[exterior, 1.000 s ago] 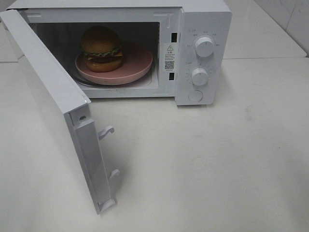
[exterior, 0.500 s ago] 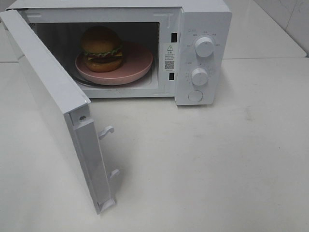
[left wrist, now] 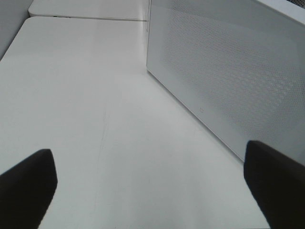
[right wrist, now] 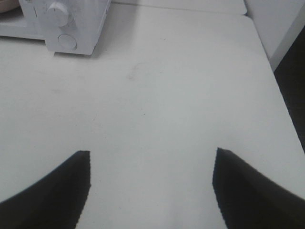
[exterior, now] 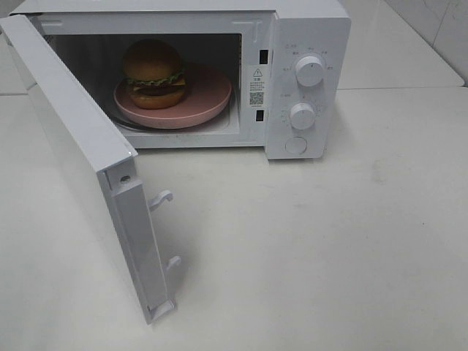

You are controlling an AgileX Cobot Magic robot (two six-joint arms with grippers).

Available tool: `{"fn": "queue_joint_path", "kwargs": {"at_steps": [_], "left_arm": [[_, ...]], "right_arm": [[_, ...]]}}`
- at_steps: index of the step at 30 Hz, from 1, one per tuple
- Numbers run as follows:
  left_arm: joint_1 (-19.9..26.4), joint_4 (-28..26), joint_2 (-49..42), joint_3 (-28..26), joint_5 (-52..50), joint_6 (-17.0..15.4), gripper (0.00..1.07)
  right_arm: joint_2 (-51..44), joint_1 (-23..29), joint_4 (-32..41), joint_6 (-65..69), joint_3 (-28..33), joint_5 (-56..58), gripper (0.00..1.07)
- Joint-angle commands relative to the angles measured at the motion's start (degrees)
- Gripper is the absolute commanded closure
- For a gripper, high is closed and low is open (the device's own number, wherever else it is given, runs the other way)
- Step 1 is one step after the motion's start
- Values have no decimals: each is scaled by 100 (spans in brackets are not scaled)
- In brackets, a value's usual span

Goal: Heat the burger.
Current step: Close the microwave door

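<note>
White microwave (exterior: 307,29) stands on the table (exterior: 329,241) with its door (exterior: 73,146) swung wide. Only the high view shows the burger (exterior: 153,73), sitting on a pink plate (exterior: 208,99) inside the cavity. The wrist views alone show the grasping parts: the left fingers (left wrist: 28,186) are spread wide beside the door's dotted outer face, nothing between them, and the right fingers (right wrist: 52,191) are parted over the table, holding nothing, with the control-panel corner beyond. A label (exterior: 257,86) beside the cavity carries a warning triangle and a QR code; its print and the marks round the two knobs (exterior: 310,71) are too small to read. Nothing has moved since a second ago.
</note>
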Motion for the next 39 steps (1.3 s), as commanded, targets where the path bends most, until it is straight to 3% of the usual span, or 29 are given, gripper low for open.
{"fn": "queue_joint_path", "kwargs": {"at_steps": [1, 39], "left_arm": [[-23, -6, -109, 0, 0, -6, 7], [-23, -6, -86, 0, 0, -6, 7]], "right_arm": [[-269, -132, 11, 34, 34, -103, 36], [-269, -126, 6, 63, 34, -97, 36]]}}
